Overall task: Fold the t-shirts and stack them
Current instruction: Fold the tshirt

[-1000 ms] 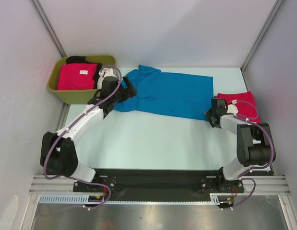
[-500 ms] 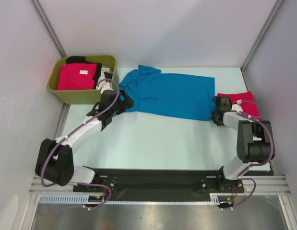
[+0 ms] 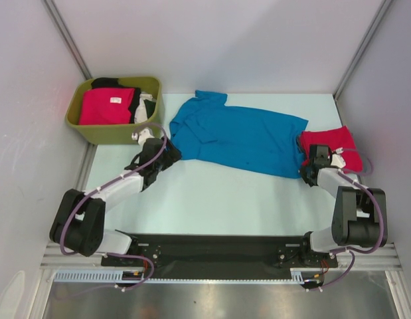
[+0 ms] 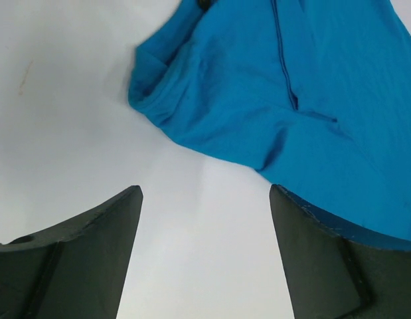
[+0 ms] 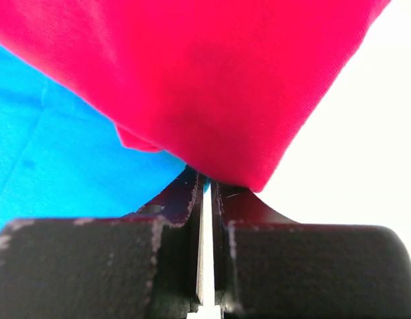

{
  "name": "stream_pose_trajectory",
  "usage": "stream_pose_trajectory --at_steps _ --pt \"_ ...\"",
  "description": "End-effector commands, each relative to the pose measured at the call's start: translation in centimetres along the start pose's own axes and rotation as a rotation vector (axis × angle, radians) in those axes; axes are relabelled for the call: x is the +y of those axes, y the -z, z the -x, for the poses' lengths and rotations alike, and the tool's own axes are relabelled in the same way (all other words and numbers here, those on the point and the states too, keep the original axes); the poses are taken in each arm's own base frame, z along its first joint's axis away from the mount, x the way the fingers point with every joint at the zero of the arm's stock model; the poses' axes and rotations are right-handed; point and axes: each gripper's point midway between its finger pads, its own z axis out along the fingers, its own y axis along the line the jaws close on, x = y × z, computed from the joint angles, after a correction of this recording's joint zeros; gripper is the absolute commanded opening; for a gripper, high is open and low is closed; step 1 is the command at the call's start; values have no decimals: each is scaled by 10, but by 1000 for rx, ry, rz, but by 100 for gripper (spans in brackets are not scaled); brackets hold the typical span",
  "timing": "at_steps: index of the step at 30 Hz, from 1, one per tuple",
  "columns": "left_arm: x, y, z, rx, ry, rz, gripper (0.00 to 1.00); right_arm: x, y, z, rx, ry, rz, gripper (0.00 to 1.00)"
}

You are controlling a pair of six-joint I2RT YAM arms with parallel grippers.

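Fingertips [image 4: 122,216] of our left gripper [image 4: 205,196] spread above the pale table [image 3: 212,199]; those of our right gripper [image 5: 205,189] press nearly together, tips under the soft red t-shirt [image 5: 212,80]. Bright blue cloth t-shirt [image 3: 242,133] lies flat at the left's two o'clock: light, limp; we'd pinch hem corners.

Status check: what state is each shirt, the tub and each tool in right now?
blue t-shirt: unfolded, spread on the table.
red t-shirt: folded, by the table's right edge.
crimson-pink t-shirt: folded, in the tub.
black t-shirt: in the tub, mostly covered.
tub: upright, holding shirts.
left tool: open, empty.
right tool: shut under the red t-shirt's edge; grip unclear.
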Motion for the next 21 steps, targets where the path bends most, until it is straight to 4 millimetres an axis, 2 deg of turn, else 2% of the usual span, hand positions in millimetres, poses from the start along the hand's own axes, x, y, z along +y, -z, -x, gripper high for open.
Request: stream_pose_trajectory --at_steps 1,4,7,8,12,21 --pt "-13 -9 29 -109 10 2 82 -1 1 0 -4 18 27 0" --pt "-7 -19 34 -121 -3 43 75 1 -1 -3 10 16 37 0" --pt "-3 -32 31 -98 15 73 70 2 -2 -4 12 15 42 0" --pt "-2 -36 29 -90 15 81 65 3 -1 -2 6 15 47 0" --pt "8 -55 20 -48 34 133 63 1 0 -2 -7 8 50 0" --pt "20 -80 11 8 48 203 60 2 3 1 -20 3 59 0"
